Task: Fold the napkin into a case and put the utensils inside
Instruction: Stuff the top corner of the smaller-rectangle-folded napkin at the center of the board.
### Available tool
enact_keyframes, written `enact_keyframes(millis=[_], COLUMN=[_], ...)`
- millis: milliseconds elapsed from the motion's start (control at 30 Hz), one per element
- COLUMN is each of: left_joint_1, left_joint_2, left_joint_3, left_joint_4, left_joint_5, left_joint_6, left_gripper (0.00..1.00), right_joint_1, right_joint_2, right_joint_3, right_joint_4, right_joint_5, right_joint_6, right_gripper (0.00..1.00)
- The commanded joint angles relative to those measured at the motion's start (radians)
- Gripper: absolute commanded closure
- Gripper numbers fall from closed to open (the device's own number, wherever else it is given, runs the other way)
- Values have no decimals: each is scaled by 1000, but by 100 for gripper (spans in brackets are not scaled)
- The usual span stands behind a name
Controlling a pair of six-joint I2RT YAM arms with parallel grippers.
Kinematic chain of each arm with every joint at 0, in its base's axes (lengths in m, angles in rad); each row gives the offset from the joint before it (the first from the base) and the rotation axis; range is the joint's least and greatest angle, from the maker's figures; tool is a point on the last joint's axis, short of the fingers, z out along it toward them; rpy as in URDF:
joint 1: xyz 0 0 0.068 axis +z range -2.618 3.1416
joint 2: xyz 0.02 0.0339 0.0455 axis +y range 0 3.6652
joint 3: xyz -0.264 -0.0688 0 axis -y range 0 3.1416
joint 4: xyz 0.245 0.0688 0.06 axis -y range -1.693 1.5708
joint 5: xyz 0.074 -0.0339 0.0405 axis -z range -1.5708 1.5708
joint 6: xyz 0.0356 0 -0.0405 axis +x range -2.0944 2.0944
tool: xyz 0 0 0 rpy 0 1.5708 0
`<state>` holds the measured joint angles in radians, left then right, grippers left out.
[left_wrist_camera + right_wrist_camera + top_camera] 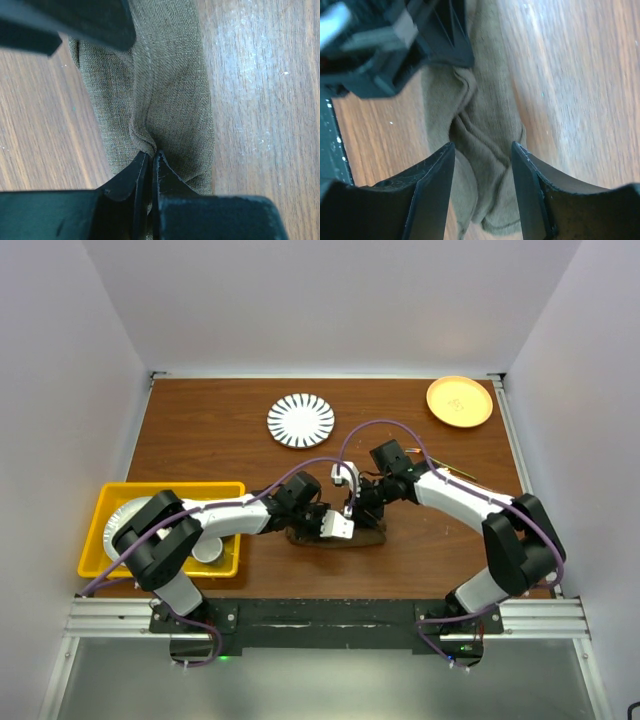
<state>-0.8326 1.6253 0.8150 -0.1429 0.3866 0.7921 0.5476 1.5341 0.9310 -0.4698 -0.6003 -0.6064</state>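
Item: napkin; soft, light, limp olive cloth by my judgement; lies as a narrow folded strip on the bench; my left end effector pinches its raised crease; my right end effector is spread astride it; best taken at folded edges

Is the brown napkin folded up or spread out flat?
Folded up. The napkin lies as a narrow strip on the table, with one layer's edge running along it, and the left gripper pinches a crease.
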Motion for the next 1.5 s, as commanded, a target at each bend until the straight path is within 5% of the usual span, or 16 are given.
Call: enact_keyframes(millis=[0, 600, 867, 1000, 1200, 1467], left_joint_1=[-5, -5, -5, -5, -5, -5], left_joint_2=[8, 19, 22, 24, 21, 25], left_joint_3=[-37, -28, -25, -24, -25, -22], left_joint_4=[-81, -87, -90, -93, -100, -104], left_joint_5=[28, 28, 28, 31, 37, 38], left_joint_6=[-27, -27, -28, -25, -17, -13], left_gripper=[100, 100, 100, 100, 100, 100], right_joint_1=[3, 8, 9, 12, 12, 11], right_joint_2=[41, 146, 193, 204, 213, 212], right_joint_3=[75, 180, 180, 178, 212, 278], right_joint_4=[-61, -270, -224, -221, -239, -245], right_joint_5=[-125, -171, -118, -98, -113, -113], right_joint_6=[-62, -187, -194, -202, -193, -145], right_gripper=[48, 40, 47, 56, 98, 100])
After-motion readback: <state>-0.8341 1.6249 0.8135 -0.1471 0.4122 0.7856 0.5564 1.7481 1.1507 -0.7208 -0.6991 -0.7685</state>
